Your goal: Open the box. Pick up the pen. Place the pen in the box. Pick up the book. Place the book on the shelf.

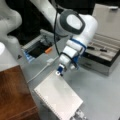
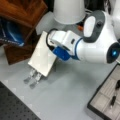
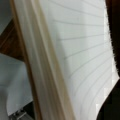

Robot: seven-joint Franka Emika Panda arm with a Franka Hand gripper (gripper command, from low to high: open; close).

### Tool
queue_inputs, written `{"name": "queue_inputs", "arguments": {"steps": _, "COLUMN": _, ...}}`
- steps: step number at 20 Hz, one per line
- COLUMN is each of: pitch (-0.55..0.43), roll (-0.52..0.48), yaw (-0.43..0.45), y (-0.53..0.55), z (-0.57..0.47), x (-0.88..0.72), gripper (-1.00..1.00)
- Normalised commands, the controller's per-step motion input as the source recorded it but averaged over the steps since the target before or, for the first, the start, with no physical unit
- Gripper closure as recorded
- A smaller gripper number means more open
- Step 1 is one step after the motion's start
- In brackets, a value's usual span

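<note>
1. The grey tabletop (image 1: pixel 100 95) carries everything in both front views; a white cable (image 1: pixel 41 71) trails across it toward a front view's left.
2. The white Franka arm (image 1: pixel 75 25) reaches down over the table, its blue-trimmed wrist pointing at the upper edge of the notebook.
3. The reddish-brown wooden shelf (image 1: pixel 13 95) sits at a front view's bottom left; in a front view it appears at the top left (image 2: pixel 22 10). Its flat top is bare where it shows.
4. The large silver-grey box with its hinged lid (image 1: pixel 105 58) stands open at a front view's right, the lid raised behind it. Its beige-grey divided interior also shows at a front view's bottom right (image 2: pixel 107 100).
5. The white spiral-bound book (image 1: pixel 58 97) is tilted, one end raised off the table, between shelf and box. In the wrist view its ruled pages (image 3: pixel 75 50) and page edges fill the frame, right against the camera.
6. The gripper (image 1: pixel 60 72) is at the book's upper edge; in a front view (image 2: pixel 50 41) it meets the book (image 2: pixel 42 56) at its top side. The jaws appear to be closed on that edge, holding the book, though the fingertips themselves are hidden.
7. The slim black pen (image 2: pixel 113 100) lies inside a box compartment, well apart from the gripper; dark slim shapes also show in the tray in a front view.
</note>
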Motion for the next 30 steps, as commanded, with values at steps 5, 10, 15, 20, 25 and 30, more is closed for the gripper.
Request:
{"name": "queue_inputs", "arguments": {"steps": 5, "pitch": 0.147, "roll": -0.161, "yaw": 0.202, "y": -0.01, "z": -0.03, "x": -0.1, "gripper": -1.0}}
{"name": "queue_inputs", "arguments": {"steps": 10, "pitch": 0.15, "roll": -0.19, "yaw": 0.214, "y": -0.04, "z": -0.01, "x": -0.05, "gripper": -1.0}}
{"name": "queue_inputs", "arguments": {"steps": 15, "pitch": 0.129, "roll": -0.262, "yaw": 0.232, "y": -0.07, "z": 0.06, "x": -0.03, "gripper": -1.0}}
{"name": "queue_inputs", "arguments": {"steps": 20, "pitch": 0.055, "roll": -0.272, "yaw": 0.202, "y": -0.05, "z": 0.03, "x": -0.04, "gripper": -1.0}}
{"name": "queue_inputs", "arguments": {"steps": 25, "pitch": 0.026, "roll": -0.212, "yaw": 0.168, "y": -0.01, "z": -0.02, "x": -0.06, "gripper": 1.0}}
{"name": "queue_inputs", "arguments": {"steps": 30, "pitch": -0.024, "roll": -0.148, "yaw": 0.148, "y": -0.02, "z": -0.08, "x": -0.05, "gripper": 1.0}}
